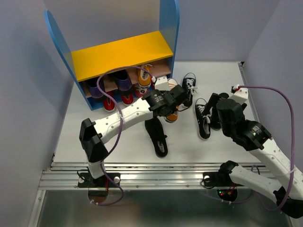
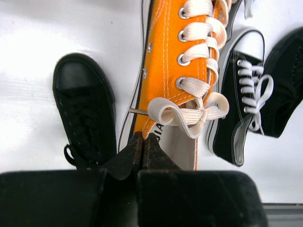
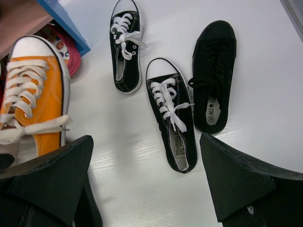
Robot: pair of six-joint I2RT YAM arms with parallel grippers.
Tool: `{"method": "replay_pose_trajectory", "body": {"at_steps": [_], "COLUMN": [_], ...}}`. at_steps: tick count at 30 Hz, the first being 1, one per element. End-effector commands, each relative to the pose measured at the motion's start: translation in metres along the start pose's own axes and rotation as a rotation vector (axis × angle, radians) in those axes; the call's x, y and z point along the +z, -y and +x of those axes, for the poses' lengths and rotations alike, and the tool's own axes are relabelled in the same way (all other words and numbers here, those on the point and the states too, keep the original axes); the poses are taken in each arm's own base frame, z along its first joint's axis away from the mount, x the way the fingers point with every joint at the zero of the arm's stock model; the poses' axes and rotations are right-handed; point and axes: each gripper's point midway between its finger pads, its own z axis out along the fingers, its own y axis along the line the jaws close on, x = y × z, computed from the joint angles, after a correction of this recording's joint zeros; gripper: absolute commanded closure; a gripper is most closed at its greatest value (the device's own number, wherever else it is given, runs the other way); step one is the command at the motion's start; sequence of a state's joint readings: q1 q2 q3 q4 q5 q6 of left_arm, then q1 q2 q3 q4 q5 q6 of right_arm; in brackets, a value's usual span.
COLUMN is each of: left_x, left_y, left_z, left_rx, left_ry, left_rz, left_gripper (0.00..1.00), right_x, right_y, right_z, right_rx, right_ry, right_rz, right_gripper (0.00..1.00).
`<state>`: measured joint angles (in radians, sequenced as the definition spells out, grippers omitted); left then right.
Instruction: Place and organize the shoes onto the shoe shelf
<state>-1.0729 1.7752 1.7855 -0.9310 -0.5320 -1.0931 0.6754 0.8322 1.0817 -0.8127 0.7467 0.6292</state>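
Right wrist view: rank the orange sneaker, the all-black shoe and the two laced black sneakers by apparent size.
1. orange sneaker, nearest the camera and partly hidden.
2. middle laced sneaker and all-black shoe: look alike, unranked.
3. far laced sneaker.

The orange sneaker (image 2: 165, 71) is stitched canvas with shiny metal eyelets and flat woven laces. The all-black shoe (image 2: 85, 109) is matt cloth with a smooth rubbery toe. The white bench (image 1: 132, 146) looks smooth, faintly glossy.
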Motion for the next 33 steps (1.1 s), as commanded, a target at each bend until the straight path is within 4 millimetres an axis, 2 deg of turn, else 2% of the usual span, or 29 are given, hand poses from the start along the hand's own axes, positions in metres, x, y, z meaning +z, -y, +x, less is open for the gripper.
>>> {"method": "replay_pose_trajectory", "body": {"at_steps": [1,8,13,19,22,25,33], "left_x": [-0.014,-0.013,-0.006,0.004,0.002,0.013,0.041], "left_y": [0.012,0.007,0.003,0.009,0.006,-0.001,0.004], "left_z": [-0.057,-0.095,-0.119,-0.141,-0.158,-0.169,-0.188], "left_rx": [-0.070,-0.137,-0.163,-0.121,-0.120,-0.120,-0.100], "left_ry": [0.129,0.176,0.206,0.221,0.252,0.252,0.251], "left_rz": [0.060,0.075,0.084,0.106,0.094,0.094,0.141], "left_gripper": [1.00,1.00,1.00,1.00,1.00,1.00,1.00], "right_x": [-0.002,-0.004,-0.006,-0.006,-0.008,-0.010,-0.013], "right_y": [0.005,0.006,0.006,0.003,0.000,-0.002,-0.001], "right_z": [-0.004,-0.007,-0.007,-0.006,-0.009,-0.014,-0.015], "right_rx": [0.024,0.023,0.025,0.028,0.034,0.038,0.045], "right_ry": [0.022,0.022,0.015,0.006,0.002,0.004,0.000], "right_rz": [0.015,0.015,0.014,0.004,-0.007,-0.014,-0.017], "right_gripper": [0.00,0.00,0.00,0.00,0.00,0.00,0.00]}}
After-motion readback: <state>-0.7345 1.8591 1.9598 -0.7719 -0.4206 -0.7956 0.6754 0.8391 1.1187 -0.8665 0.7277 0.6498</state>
